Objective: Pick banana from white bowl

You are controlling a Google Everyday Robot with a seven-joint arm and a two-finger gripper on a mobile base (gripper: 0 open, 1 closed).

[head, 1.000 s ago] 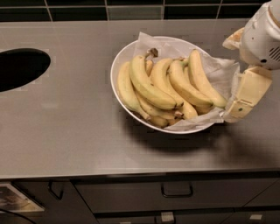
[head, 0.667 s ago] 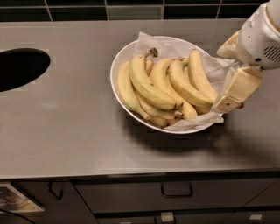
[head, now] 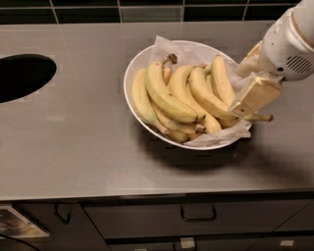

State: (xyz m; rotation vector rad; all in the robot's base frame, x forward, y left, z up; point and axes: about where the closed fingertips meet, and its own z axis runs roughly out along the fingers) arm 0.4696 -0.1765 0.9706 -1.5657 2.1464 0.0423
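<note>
A: Creeping inward, was it, the gripper (head: pixel 240 90)?

B: It was; a second before, it had hung outside the right rim of the white bowl (head: pixel 128 81); by this moment it had come left and a shade farther back, so that it stood over the rim and the crumpled paper (head: pixel 172 47), just beside the banana (head: pixel 222 81) on the right of the bunch (head: pixel 167 95).

A: And what did that mean for the pick?

B: That the approach was nearly over and the grasp not yet made, by my reckoning; the gripper was spread and held nothing; no fruit had been lifted or nudged.

A: Was that right-hand one its target?

B: I judged so, it being the nearest; it lay in the bowl on the paper, resting against its neighbour (head: pixel 203 93).

A: How did it lie?

B: Its long axis ran from the far side of the bowl toward the near right rim; the blunt end pointed away, toward the tiles (head: pixel 147 12); the stem (head: pixel 262 117) pointed down and right, poking past the paper at the rim, under the gripper; the curve bowed to the left and toward the front.

A: So the jaws would have wanted to straddle it across that line?

B: I thought so; across the axis, near mid-length; the bench (head: pixel 73 147) played no part.
</note>
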